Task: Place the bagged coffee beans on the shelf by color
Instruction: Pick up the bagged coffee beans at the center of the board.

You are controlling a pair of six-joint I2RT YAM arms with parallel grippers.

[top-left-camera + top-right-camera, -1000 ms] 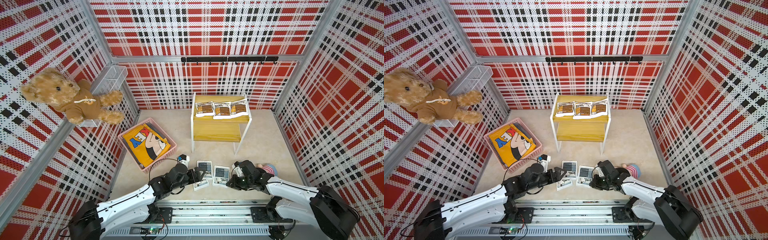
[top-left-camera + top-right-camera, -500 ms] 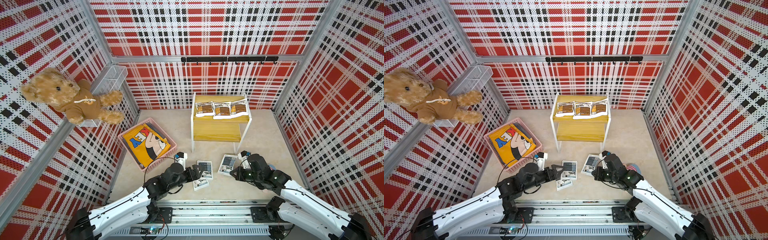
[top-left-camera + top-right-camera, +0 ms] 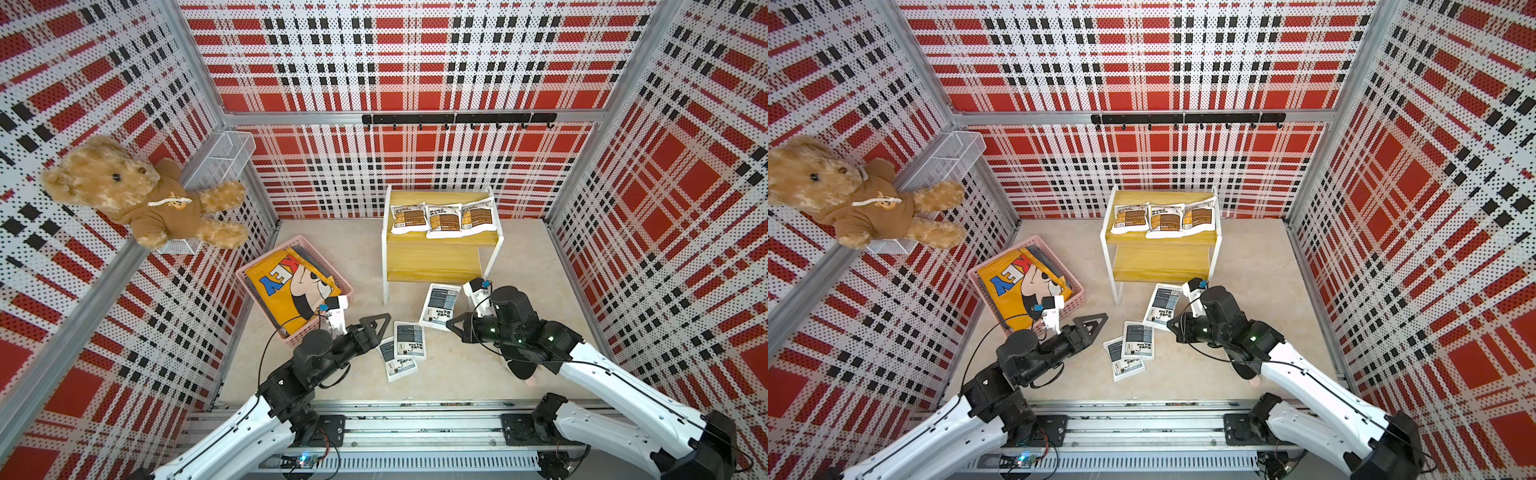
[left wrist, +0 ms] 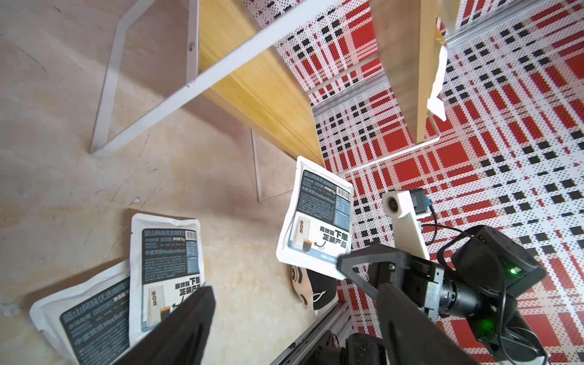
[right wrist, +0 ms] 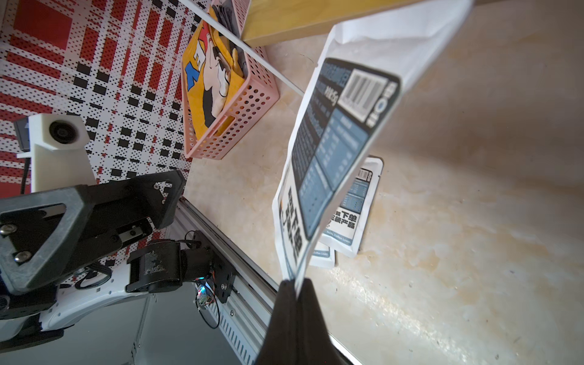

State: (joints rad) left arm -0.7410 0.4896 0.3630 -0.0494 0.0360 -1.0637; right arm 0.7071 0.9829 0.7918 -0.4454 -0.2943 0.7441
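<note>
Right gripper (image 3: pixel 452 324): jaws clamped on the bottom edge of a grey-label coffee pouch (image 3: pixel 439 305), held off the table just before the shelf (image 3: pixel 432 259). Left gripper (image 3: pixel 380 328): jaws apart over two grey pouches (image 3: pixel 409 341) on the table. Judged light, floppy, slick; pinch edge seams.

Cameras, four, as I read them. Top pair: mounted high above the base rail (image 3: pixel 415 428), side by side, tilted steeply down toward the back wall (image 3: pixel 415 62), far enough that both top views hold the whole cell, shelf (image 3: pixel 432 259) included. Left wrist unit: raised, well above the floor (image 4: pixel 63 158), facing the shelf legs and the right wrist camera (image 4: pixel 393 203). Right wrist unit: also raised, pinched pouch (image 5: pixel 331 142) filling its near field, facing the left wrist camera (image 5: pixel 61 132). Both wrist views share the floor pouches (image 4: pixel 167 252)
</note>
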